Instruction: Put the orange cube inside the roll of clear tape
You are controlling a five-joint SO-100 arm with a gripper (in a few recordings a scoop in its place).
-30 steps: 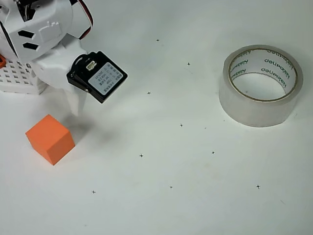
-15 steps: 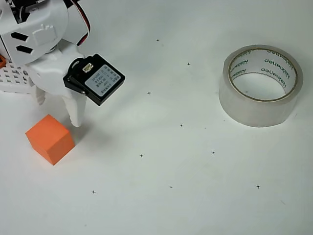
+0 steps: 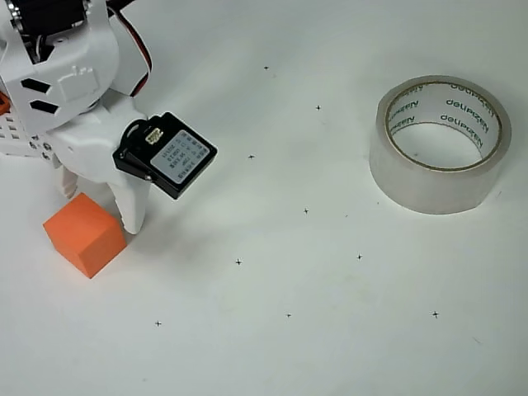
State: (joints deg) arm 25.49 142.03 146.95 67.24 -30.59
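The orange cube (image 3: 82, 235) sits on the white table at the lower left of the overhead view. My gripper (image 3: 100, 200), white with a black servo on its side, hangs just above the cube's far corner. It is open: one long finger (image 3: 132, 210) reaches down beside the cube's right edge, and the other shows as a short tip to the upper left of the cube. Nothing is held. The roll of clear tape (image 3: 412, 188) lies flat at the upper right, its hole facing up and empty, green lettering on its tan core.
A white perforated tray (image 3: 21, 136) lies at the left edge behind the arm, with a small orange piece (image 3: 3, 101) beside it. Small black cross marks dot the table between the cube and the tape.
The gripper has come down and forward toward the cube, so its fingers now flank the cube's far corner. Cube and tape have not moved.
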